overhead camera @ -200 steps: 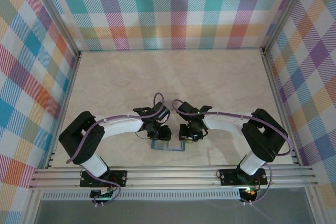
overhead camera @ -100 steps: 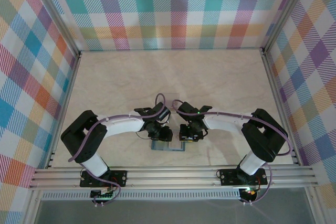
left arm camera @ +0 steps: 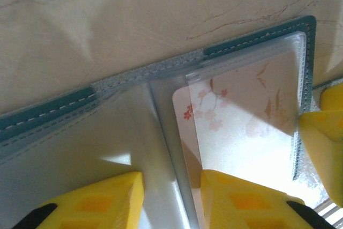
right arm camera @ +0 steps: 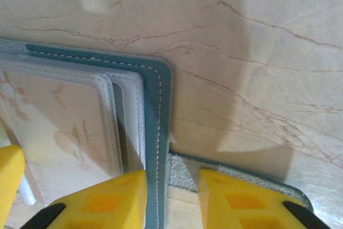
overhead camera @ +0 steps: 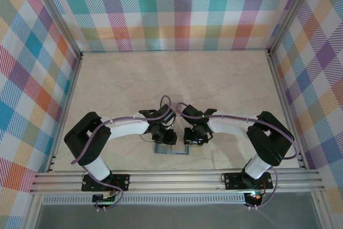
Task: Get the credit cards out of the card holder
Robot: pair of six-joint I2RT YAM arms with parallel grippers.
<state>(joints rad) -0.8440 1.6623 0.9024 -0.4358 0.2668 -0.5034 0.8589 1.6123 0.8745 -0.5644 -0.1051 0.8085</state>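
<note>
The card holder (overhead camera: 171,151) lies opened flat, inside up, on the table (overhead camera: 161,79) near its front edge, right under both claws. The left gripper (left arm camera: 171,203) has its yellow jaws part-way apart and is clenched on nothing that I can make out. The jaws straddle the inner edge of a clear sleeve (left arm camera: 161,105), just where a credit card (left arm camera: 241,116) with a pale blossom print pokes a little out of its pocket. That looks to me like the spot to catch the card's free edge and draw it toward the fold.

The right gripper (right arm camera: 171,199) is likewise loose, jaws apart. One finger is over the sleeves and the other over the grey-lined clasp tab (right arm camera: 185,174), with the holder's stitched teal border running between them. I take it that it is there to pin that side down, so the holder does not slide along when the card is pulled.

Most of the card's length sits in the pocket, so by my reckoning nothing is out yet. Outward, the pale marbled tabletop runs back to the checked walls (overhead camera: 171,9).
</note>
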